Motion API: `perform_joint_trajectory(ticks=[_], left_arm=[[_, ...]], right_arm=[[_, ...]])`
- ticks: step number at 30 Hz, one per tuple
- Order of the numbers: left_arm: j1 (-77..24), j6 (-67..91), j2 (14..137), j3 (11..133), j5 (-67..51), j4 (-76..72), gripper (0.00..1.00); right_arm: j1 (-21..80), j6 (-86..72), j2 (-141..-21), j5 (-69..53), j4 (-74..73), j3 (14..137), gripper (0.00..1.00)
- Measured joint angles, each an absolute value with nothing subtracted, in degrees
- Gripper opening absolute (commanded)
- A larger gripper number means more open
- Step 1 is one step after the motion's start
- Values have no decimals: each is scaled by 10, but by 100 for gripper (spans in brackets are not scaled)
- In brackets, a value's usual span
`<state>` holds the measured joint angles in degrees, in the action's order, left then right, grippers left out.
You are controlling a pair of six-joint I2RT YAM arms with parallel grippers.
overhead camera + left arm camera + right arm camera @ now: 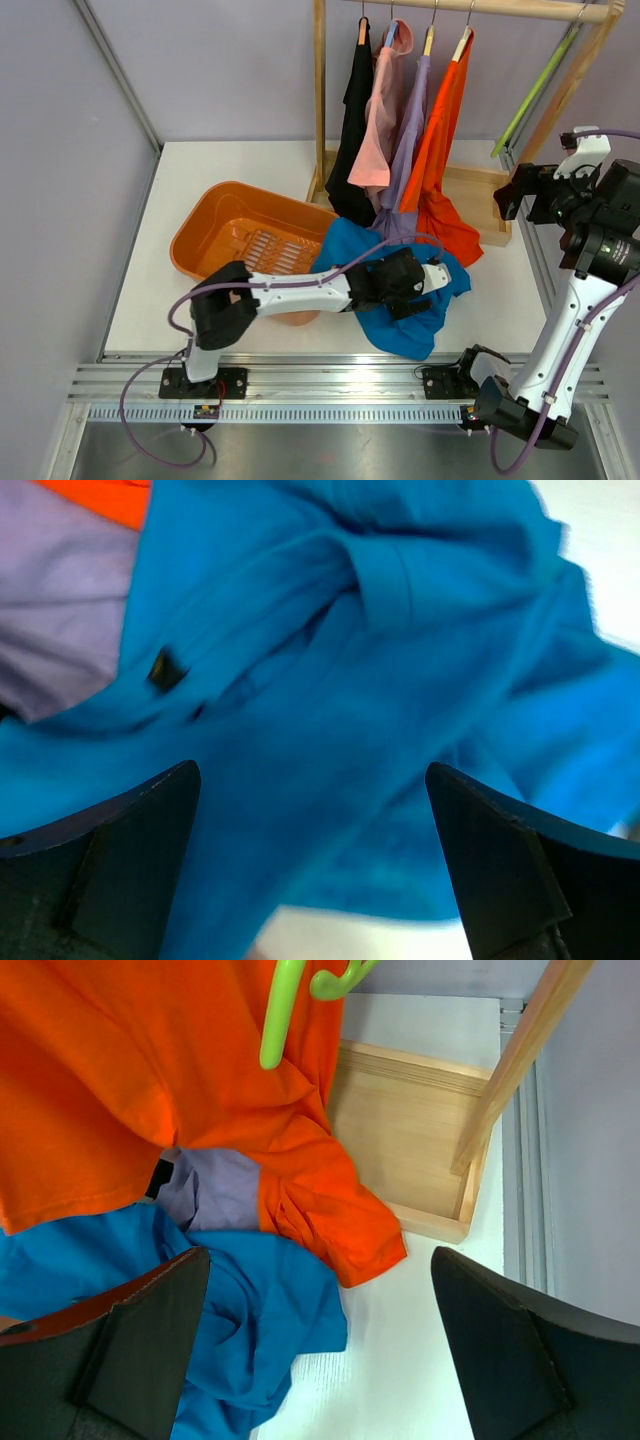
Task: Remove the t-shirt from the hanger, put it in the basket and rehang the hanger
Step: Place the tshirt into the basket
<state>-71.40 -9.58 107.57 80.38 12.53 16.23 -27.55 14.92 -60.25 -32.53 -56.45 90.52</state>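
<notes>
I find the crumpled blue cotton t-shirt [410, 330] lying on the white table [200, 200] beside the orange plastic basket [215, 225] | left gripper [310, 770] just over it, jaws wide, empty | right gripper [320, 1255] raised near the wooden clothes rack [320, 100], jaws wide, empty

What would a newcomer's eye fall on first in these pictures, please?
The crumpled blue t-shirt on the white table, with the open left gripper over it, draws the eye first. Behind it, a black shirt, pink shirt, lavender shirt and orange shirt hang on a wooden rack. An orange basket sits to the left.
</notes>
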Motion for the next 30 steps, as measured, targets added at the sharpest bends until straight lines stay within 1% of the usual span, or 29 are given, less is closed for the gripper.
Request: perform_joint_trajectory(ticks=[3, 5, 6, 7, 9, 10, 11, 13, 14, 15, 20, 24, 30], left_arm=[[-714, -100, 1147, 851, 144, 168, 98], [-714, -100, 1178, 866, 157, 173, 93], [-714, -99, 1192, 868, 163, 177, 88], [-714, -97, 1202, 869, 167, 181, 72], [-714, -90, 1213, 869, 167, 183, 55], [-714, -87, 1213, 869, 167, 184, 41], [-715, -81, 1213, 869, 167, 183, 31], [-715, -76, 1212, 862, 163, 179, 15], [-715, -73, 1211, 855, 159, 176, 2], [-715, -72, 1208, 847, 156, 172, 0], [-715, -65, 1159, 809, 128, 166, 0], [-716, -50, 1055, 789, 91, 172, 0], [-715, -29, 899, 808, 72, 177, 0]], right_arm=[[-276, 140, -586, -340, -564, 900, 99], [-276, 132, -575, -349, -564, 895, 99], [-276, 130, -569, -353, -564, 892, 99], [-276, 128, -564, -357, -564, 889, 99], [-276, 124, -555, -365, -564, 883, 99], [-276, 122, -552, -368, -564, 880, 99], [-276, 121, -550, -371, -564, 878, 100], [-276, 118, -547, -375, -564, 875, 99], [-276, 117, -547, -377, -564, 875, 100], [-276, 115, -548, -378, -564, 874, 99], [-277, 109, -547, -386, -564, 874, 100], [-277, 109, -546, -387, -564, 874, 99], [-277, 107, -545, -387, -564, 874, 99]])
